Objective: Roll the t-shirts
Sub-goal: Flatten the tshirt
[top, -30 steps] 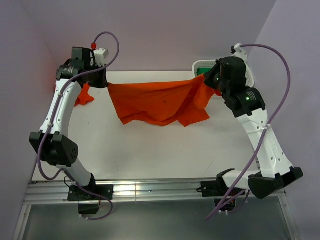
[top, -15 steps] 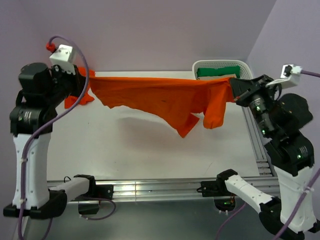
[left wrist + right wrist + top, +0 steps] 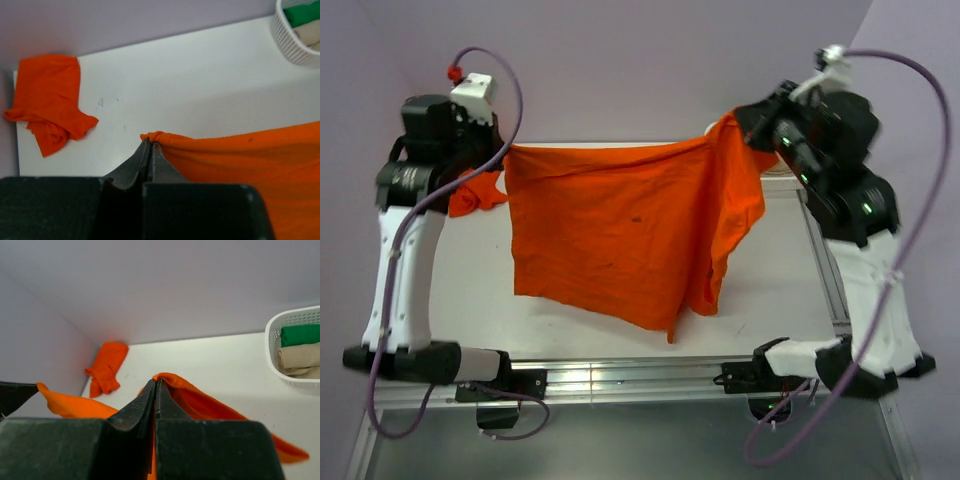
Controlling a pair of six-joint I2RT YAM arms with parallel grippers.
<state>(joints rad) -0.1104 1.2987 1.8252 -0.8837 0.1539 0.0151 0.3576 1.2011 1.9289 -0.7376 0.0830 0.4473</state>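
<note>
Hanging orange tee [image 3: 610,235], corners pinched tight btwn L gripper [image 3: 150,145] & R gripper [image 3: 155,385] fingertips

The hanging orange t-shirt [image 3: 620,235] covers most of the worktop [image 3: 770,290] in the top view and hides the white basket [image 3: 295,42] there. In the wrist views the basket is cut off by the picture edge, so only a green roll [image 3: 300,335] and a beige roll [image 3: 300,357] show, perhaps with more beyond. The right tool [image 3: 745,118] is blurred overhead.
</note>
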